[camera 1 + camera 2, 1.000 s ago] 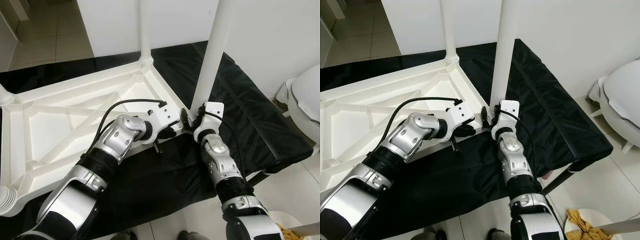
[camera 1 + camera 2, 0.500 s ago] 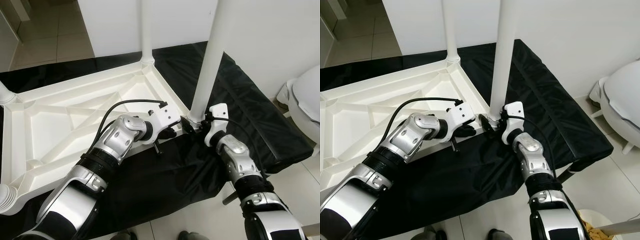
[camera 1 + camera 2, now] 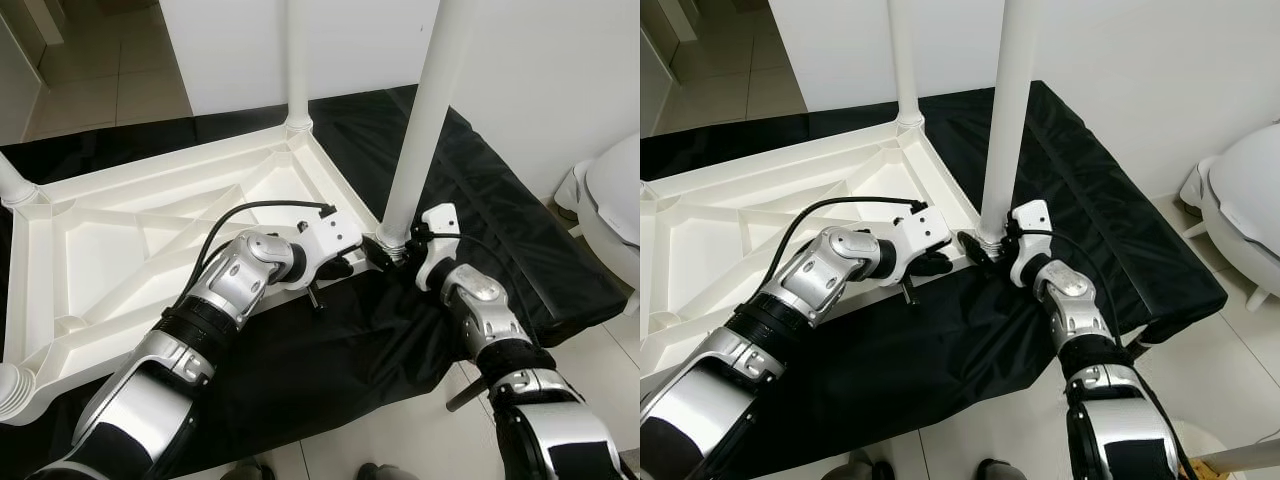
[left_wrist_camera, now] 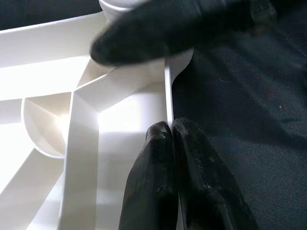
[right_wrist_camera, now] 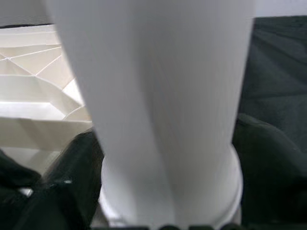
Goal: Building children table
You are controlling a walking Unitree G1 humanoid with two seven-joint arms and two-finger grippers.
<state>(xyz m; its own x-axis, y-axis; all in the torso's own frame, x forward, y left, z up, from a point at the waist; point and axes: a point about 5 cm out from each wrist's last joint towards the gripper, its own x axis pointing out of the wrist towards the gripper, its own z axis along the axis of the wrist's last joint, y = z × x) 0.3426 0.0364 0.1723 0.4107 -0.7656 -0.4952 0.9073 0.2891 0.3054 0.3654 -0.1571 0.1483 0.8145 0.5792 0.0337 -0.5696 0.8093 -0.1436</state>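
Left gripper pinched the tabletop rim; right gripper clasped the leg base.

Your two head views are evenly and brightly lit and sharp, with soft shadows only, though the straight white table leg leans outward toward the top edge from lens distortion. In your left wrist view the white table underside glares almost blown out where its ribs meet, and the black finger crossing close to the lens is blurred. Your right wrist view is soft all over, the near leg out of focus.
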